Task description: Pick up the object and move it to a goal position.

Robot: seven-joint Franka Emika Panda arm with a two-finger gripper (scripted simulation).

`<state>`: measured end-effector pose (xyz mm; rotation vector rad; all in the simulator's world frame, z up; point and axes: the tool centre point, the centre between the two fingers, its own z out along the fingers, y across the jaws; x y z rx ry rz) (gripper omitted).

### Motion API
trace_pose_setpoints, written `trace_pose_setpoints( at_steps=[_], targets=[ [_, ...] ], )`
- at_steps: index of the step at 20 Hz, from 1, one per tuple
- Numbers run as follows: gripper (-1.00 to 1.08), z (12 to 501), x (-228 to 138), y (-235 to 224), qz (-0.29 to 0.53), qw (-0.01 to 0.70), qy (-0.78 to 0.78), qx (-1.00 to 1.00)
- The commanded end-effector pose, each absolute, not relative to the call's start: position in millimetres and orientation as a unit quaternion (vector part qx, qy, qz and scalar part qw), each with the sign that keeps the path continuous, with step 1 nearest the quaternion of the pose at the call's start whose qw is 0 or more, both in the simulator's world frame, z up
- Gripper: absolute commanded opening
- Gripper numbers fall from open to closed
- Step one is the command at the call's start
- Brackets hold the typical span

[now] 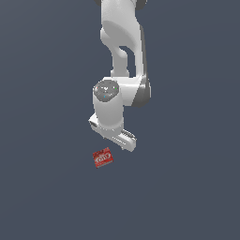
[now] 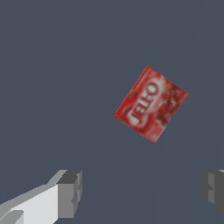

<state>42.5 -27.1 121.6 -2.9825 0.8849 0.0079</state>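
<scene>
— Flat slate-blue surface (image 1: 42, 197) fills the whole exterior view, plain from edge to edge. What stands on it?

— A small red box, and the white arm (image 1: 119, 47), coming down from the top centre of the frame, wrist bent toward the lower middle.

— And the gripper (image 2: 140, 192)?

— Wide open in the wrist view: two grey fingers (image 2: 70, 192) far apart, nothing between them but bare surface.

— Where is the object (image 1: 103, 157)?

— Lying flat just below and to the left of the wrist in the exterior view, slightly left of the frame's centre, turned askew, apart from the fingers.
</scene>
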Motion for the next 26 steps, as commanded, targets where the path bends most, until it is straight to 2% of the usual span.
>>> trace_pose_setpoints(
  at_steps=[1, 14, 26],
  targets=[
    [1.0, 114.1, 47.2, -34.9, 0.003, 0.014, 0.324, -0.946],
    [1.0, 78.3, 65.7, -71.8, 0.002, 0.004, 0.497, -0.868],
    [1.0, 65.5, 71.3, -84.9, 0.0, 0.0, 0.554, -0.833]
  ],
)
